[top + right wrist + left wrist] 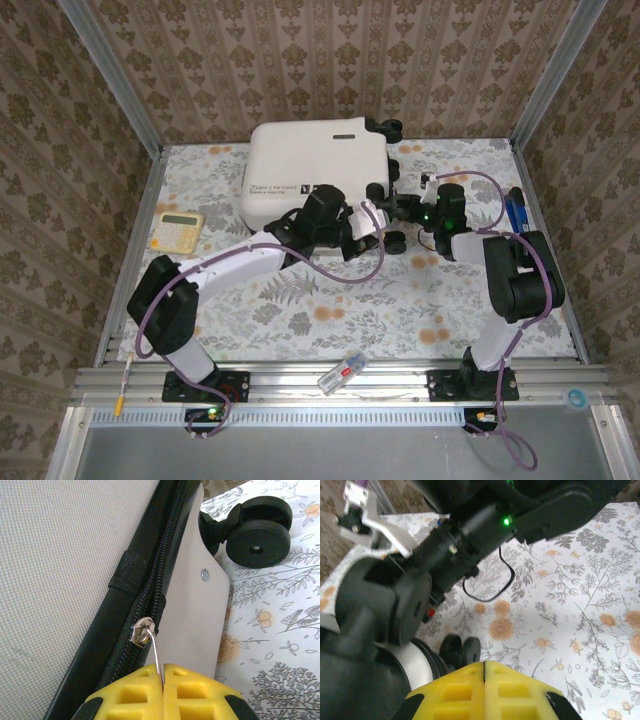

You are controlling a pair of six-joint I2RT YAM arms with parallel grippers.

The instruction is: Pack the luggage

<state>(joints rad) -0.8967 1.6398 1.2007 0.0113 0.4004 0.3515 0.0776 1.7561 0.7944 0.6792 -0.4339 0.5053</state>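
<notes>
Right wrist view: the right end effector (163, 674) is clamped on the thin zipper pull (156, 652) of the white suitcase (60, 555), whose side runs just ahead and left of it. The left end effector (484, 672) is pressed together on nothing, with a wheel (462, 652) just ahead. The lid lies shut on the table (330, 310), so filling looks finished and zipping is probably the step in hand; I cannot tell how much zip is left.

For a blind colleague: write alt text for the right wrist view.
The right gripper, yellow-padded, pinches the thin metal zipper pull of the luggage, white shell left of a black zipper. A black caster wheel appears upper right, floral tablecloth behind it.
</notes>
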